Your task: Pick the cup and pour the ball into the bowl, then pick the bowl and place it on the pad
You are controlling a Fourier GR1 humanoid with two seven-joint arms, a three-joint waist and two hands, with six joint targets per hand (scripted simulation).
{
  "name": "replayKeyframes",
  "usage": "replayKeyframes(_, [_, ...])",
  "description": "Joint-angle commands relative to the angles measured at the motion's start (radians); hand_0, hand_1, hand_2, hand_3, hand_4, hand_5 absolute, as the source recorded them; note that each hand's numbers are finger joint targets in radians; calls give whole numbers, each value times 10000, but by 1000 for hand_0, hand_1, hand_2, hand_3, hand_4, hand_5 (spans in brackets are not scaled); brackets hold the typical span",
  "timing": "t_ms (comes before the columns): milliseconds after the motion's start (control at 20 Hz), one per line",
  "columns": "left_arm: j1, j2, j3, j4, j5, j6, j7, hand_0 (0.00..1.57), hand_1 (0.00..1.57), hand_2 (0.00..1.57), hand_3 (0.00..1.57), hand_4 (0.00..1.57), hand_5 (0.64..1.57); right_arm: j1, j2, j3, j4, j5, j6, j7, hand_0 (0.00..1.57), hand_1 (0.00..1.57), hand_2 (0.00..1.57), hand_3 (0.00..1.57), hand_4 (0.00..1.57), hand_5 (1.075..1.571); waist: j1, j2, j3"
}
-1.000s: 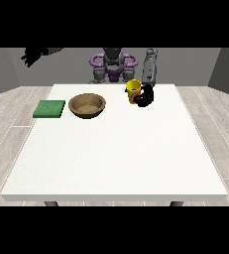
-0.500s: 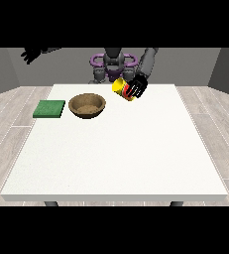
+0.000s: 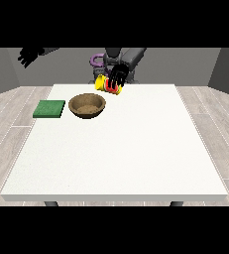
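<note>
Front view: the hand at the view's right (image 3: 118, 78), fingers curled round the yellow cup (image 3: 102, 84), has lifted it off the table and tipped it sideways toward the round wooden bowl (image 3: 87, 105); pouring looks imminent; the flat green pad (image 3: 49, 108) waits beside; the other hand (image 3: 28, 55) hovers spread.

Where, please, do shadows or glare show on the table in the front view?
Front view: even light and no glare on the white table; the brown bowl is shaded inside, and the yellow cup is partly covered by the black hand.
</note>
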Motion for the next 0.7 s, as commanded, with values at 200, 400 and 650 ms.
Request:
replayKeyframes(200, [-1645, -183, -1695, 691, -2494, -1668, 2691, 1487, 1487, 1571, 1571, 1191, 1561, -482, -63, 170, 389, 86, -32, 239, 0, 0, 0, 250, 697, 1555, -232, -308, -16])
replayKeyframes(400, [-1805, -242, -2837, -12, -3049, -3001, 3639, 1217, 1217, 1571, 1571, 1057, 1571, -1037, -44, 159, 955, 193, -20, -189, 0, 0, 0, 290, 693, 1552, -291, 18, -13])
replayKeyframes(650, [-1505, -244, -3589, -848, -3234, -4450, 3559, 254, 254, 1235, 1557, 1077, 1570, -1240, 729, 671, 762, 476, -631, -110, 0, 0, 0, 324, 690, 1553, -556, -68, -24])
